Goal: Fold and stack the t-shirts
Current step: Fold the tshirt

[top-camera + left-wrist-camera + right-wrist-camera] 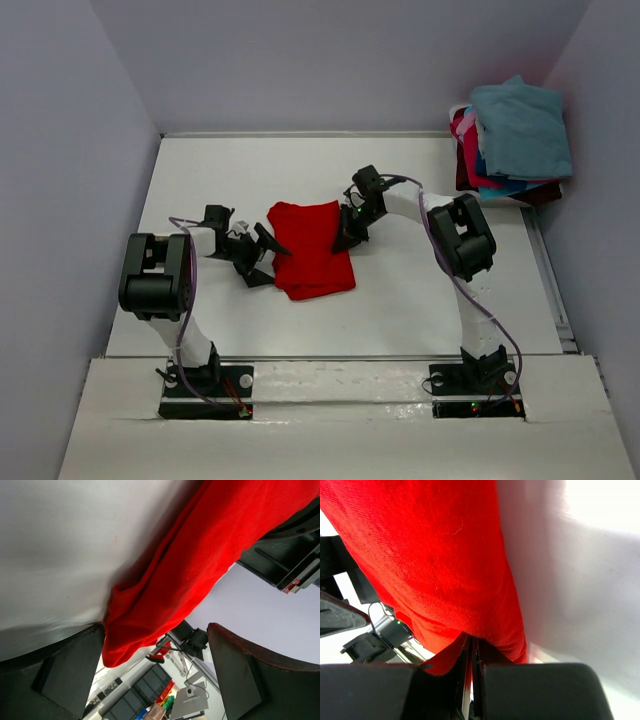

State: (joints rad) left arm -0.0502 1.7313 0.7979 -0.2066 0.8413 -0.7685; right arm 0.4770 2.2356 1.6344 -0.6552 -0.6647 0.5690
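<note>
The red t-shirt (pixel 312 250) lies folded in the middle of the white desk (pixel 420 290). The right pincer (pixel 350 235) is clamped on the cloth at the shirt's far right edge (a pinch of red shows between its closed fingers). The left pincer (pixel 267 258) stands wide open at the shirt's left edge, gripping nothing. A pile of other t-shirts (pixel 510 140), teal on top, sits at the far right corner.
</note>
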